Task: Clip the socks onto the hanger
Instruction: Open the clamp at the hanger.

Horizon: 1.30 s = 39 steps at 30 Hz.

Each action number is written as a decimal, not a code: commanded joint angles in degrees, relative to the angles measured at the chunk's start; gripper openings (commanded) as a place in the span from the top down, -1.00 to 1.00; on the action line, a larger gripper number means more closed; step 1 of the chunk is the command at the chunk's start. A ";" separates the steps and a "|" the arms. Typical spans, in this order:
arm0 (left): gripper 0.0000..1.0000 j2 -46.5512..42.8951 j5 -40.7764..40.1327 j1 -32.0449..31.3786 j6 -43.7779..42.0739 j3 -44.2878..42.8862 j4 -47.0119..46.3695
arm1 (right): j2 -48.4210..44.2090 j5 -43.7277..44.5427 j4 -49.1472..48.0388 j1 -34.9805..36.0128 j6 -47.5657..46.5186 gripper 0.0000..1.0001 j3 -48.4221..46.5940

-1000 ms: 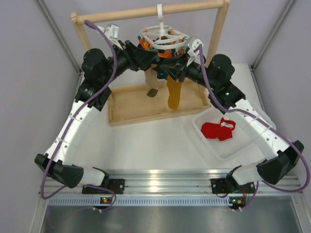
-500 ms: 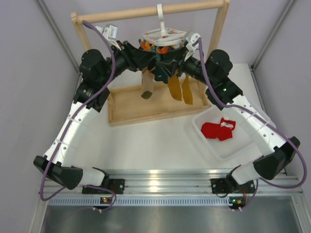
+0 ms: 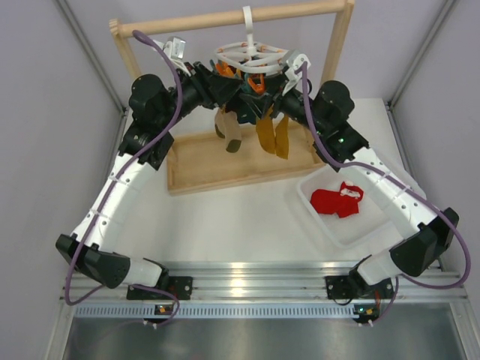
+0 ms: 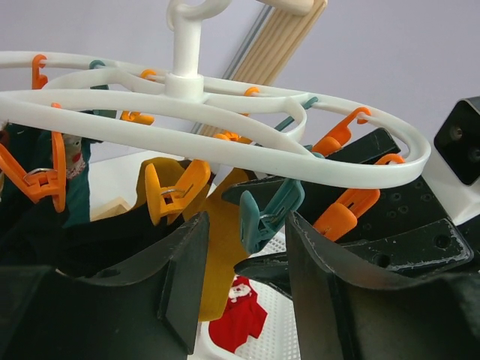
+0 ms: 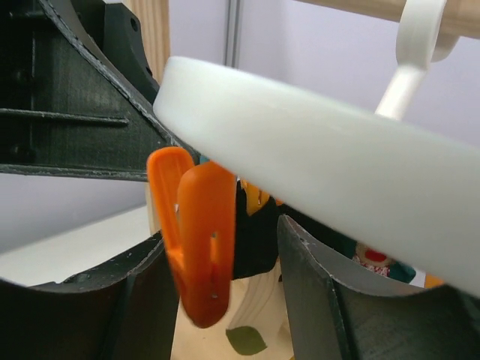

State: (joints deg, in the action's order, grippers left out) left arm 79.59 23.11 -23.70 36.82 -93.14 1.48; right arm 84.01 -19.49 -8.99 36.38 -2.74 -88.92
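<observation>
Wooden rack frame (image 3: pixel 225 19) at the back of the white table (image 3: pixel 225 225): round top bar, two side posts, standing on a wooden tray base (image 3: pixel 202 174). Two mustard-yellow socks (image 3: pixel 265 135) hang side by side above the tray, right of centre. Pale beige sock (image 3: pixel 229 133) hangs just left of them, dark toe down. White plastic bin (image 3: pixel 334 234) sits on the table, just beside the tray's front right corner. Aluminium rail (image 3: pixel 247 277) runs across the near edge. Pale lilac walls (image 3: pixel 45 112) with metal corner struts. In the left wrist view one mustard sock fills the middle and the rack's bar is above it.
</observation>
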 commanded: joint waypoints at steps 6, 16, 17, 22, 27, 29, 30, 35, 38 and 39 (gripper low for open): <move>0.01 0.04 0.97 0.24 1.33 -1.16 -4.73 | -0.95 -0.55 -7.35 0.71 0.55 0.11 -1.08; -0.13 -0.23 1.32 0.24 0.62 -2.30 -4.38 | -0.69 -2.05 -6.83 0.71 -1.65 0.85 -1.69; -0.13 -0.23 1.49 0.24 0.88 -2.39 -4.55 | -0.86 -2.05 -6.74 0.71 -1.83 0.88 -1.60; -0.14 0.91 1.76 0.24 2.82 -3.71 -5.52 | -1.21 -2.05 -6.21 0.80 -2.97 0.99 -1.43; -0.14 2.23 2.55 0.15 4.58 -4.41 -6.40 | -1.39 -1.70 -6.30 0.80 -3.23 1.00 -0.90; -0.14 2.50 2.46 0.15 5.37 -4.42 -6.40 | -1.57 -1.87 -6.65 0.80 -3.15 1.00 -0.55; -0.15 2.58 2.46 0.15 5.46 -4.42 -6.40 | -1.65 -1.87 -6.91 0.88 -2.97 1.00 -0.37; -0.14 3.38 2.55 0.15 6.51 -4.59 -7.19 | -1.83 -2.14 -6.91 0.88 -3.06 1.00 -0.28; -0.10 3.73 2.64 0.06 6.78 -4.94 -7.54 | -1.74 -2.22 -6.65 0.88 -3.32 1.00 -0.55; -0.09 3.82 2.38 -0.03 6.86 -4.94 -7.63 | -1.74 -2.14 -6.56 1.06 -3.41 1.00 -0.46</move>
State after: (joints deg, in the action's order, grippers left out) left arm 83.22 25.23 -23.73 42.83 -95.61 -2.33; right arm 84.01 -20.80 -12.34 36.53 -5.52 -88.88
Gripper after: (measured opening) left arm 0.550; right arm 0.193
